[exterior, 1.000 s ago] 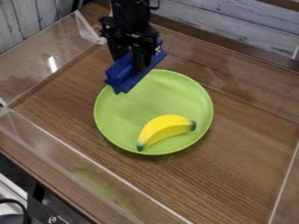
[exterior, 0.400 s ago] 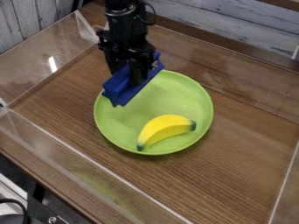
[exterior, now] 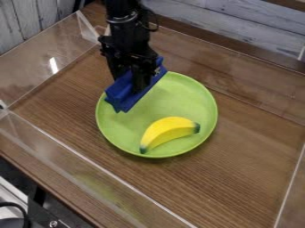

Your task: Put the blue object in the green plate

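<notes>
Blue object clamped in pincer, tilted above green plate rim, plate's upper-left side; release remains.

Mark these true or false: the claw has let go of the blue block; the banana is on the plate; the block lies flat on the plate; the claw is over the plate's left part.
1. The claw has released the blue block: false, it is shut on it.
2. The banana lies on the green plate: true.
3. The block lies flat on the plate: false, it is held tilted.
4. The claw is over the plate's left part: true.
</notes>
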